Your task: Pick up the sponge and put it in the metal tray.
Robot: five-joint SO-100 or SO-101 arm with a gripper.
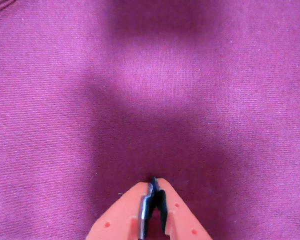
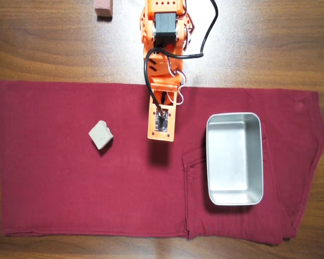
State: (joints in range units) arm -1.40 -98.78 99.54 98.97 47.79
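Starting from scratch, we judge: nothing done yet. Dark red cloth (image 2: 70, 189) covers the desk (image 2: 43, 48); metal tray (image 2: 256, 198) sits empty at its right in the overhead view. Sponge (image 2: 101, 135) lies left of the arm, untouched. Pincer (image 1: 154, 184) pressed together, empty, over bare cloth.

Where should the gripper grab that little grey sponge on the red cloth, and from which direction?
Probably from straight above, closing the gripper on two opposite flat sides. The sponge lies flat on the red cloth, turned diagonally in the overhead view, so rotate the wrist to match. Nothing crowds it; the metal tray sits well to its right.
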